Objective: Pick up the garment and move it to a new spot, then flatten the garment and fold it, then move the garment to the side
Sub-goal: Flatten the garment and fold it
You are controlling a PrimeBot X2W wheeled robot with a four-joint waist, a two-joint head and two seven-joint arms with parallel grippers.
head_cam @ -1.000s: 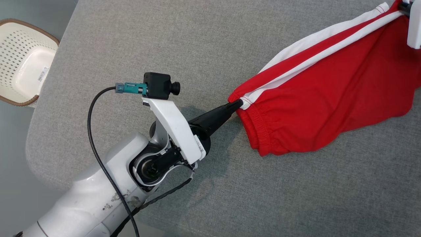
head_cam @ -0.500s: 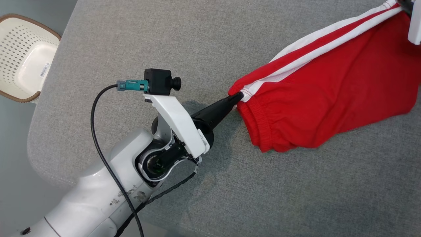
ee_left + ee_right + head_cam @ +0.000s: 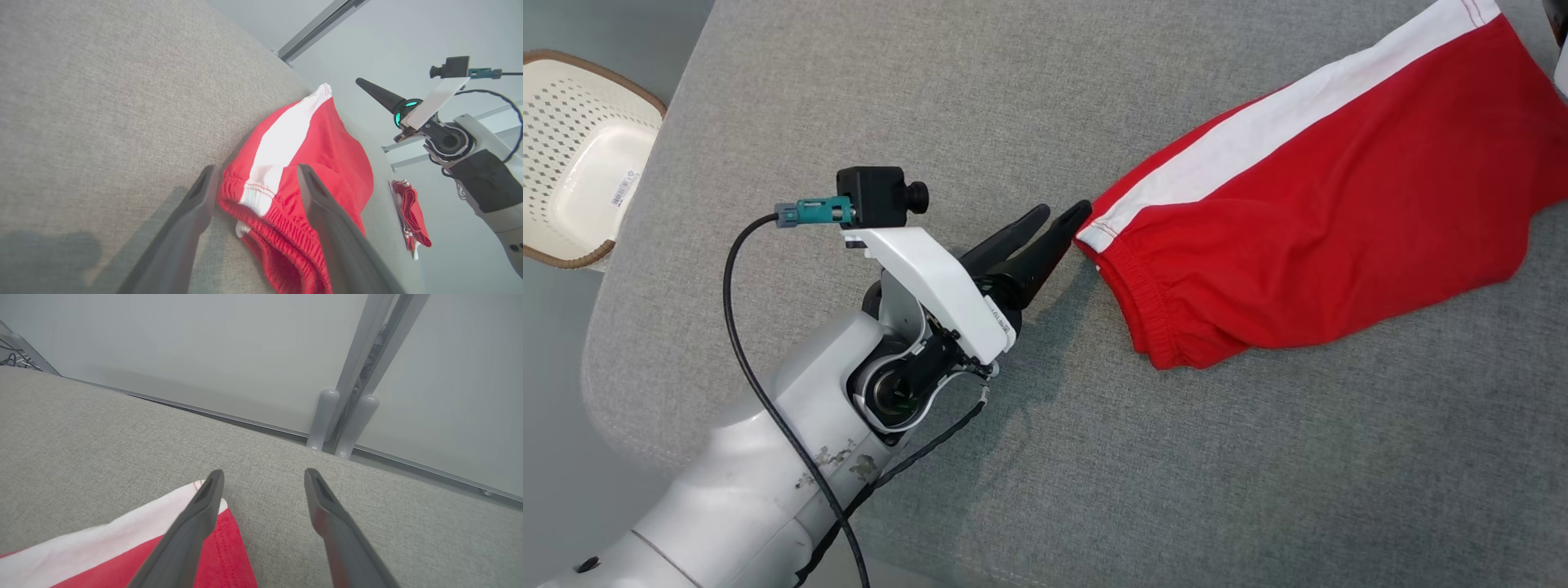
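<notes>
Both holds were released since half a second earlier. Then, the left gripper (image 3: 1062, 211) had its fingers pressed together on the waistband corner of the garment (image 3: 1307, 229), with the far hem taken up at the top right and the cloth drawn taut between the two ends. At this moment the red shorts lay loose on the grey padded surface (image 3: 1094, 490), toward its right side. The white side stripe showed as one broad band, the elastic waistband faced the left arm, and the lower edge was a little rumpled. The left gripper's fingers were spread apart and held nothing. In the left wrist view the waistband corner sat between and beneath them, and the nearer fingertip was just beside the fabric. Contact could not be judged. The right gripper (image 3: 263, 473) was likewise spread and empty. Its left finger hung over the white hem corner and its right finger over bare cushion. Judgement: the carry to the new spot looked done and the stretch-out had served as a first flattening, so smoothing and folding were still to come. A perforated basket (image 3: 580, 155) stood off the left edge. A second small red bundle (image 3: 410, 216) sat near the far edge, well apart from the shorts.
</notes>
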